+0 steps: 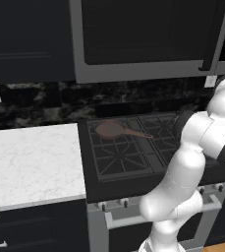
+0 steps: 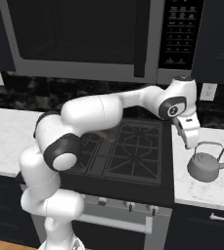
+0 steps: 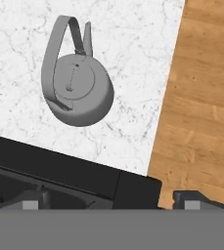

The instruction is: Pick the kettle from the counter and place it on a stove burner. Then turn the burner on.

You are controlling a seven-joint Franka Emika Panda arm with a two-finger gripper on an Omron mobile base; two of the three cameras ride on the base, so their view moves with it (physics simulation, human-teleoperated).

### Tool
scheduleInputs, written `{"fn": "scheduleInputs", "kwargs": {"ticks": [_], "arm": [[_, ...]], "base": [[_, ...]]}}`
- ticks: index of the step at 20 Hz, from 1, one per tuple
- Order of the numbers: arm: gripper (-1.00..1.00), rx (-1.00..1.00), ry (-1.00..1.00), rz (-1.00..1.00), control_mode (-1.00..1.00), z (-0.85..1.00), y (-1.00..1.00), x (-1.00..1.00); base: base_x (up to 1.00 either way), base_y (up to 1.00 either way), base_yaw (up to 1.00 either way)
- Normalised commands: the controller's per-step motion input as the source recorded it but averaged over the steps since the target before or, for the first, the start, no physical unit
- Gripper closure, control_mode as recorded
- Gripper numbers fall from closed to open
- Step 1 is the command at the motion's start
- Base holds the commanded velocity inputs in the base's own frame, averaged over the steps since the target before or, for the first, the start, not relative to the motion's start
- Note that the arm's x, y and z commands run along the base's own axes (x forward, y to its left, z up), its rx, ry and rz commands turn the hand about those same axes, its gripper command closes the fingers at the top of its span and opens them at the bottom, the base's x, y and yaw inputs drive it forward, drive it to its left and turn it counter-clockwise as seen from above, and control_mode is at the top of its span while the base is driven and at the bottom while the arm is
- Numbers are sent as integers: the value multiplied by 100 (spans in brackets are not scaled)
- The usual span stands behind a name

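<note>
Kettle [image 2: 205, 167] at 11 o'clock in hand view; gripper [image 2: 190, 141] wide open, empty. Centre over loop handle [image 3: 59, 53], then drop.

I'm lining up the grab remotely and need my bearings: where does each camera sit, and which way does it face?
Left base view: behind the arm's left, facing the stove, pan and left counter; arm at right.
Right base view: behind its right, facing stove, kettle and gripper; arm from lower left.
Hand view: on the hand, looking down on the kettle and wood floor; fingertips at bottom.
Shared: both base views show the stove; right base and hand views show the kettle.
</note>
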Motion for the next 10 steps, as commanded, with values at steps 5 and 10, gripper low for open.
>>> {"fn": "scheduleInputs", "kwargs": {"ticks": [5,10], "arm": [[-100,0,5,4,-100,-29,-33,36],[-100,-1,7,6,-100,-39,-20,27]], "base": [[0,0,0],[0,0,0]]}}
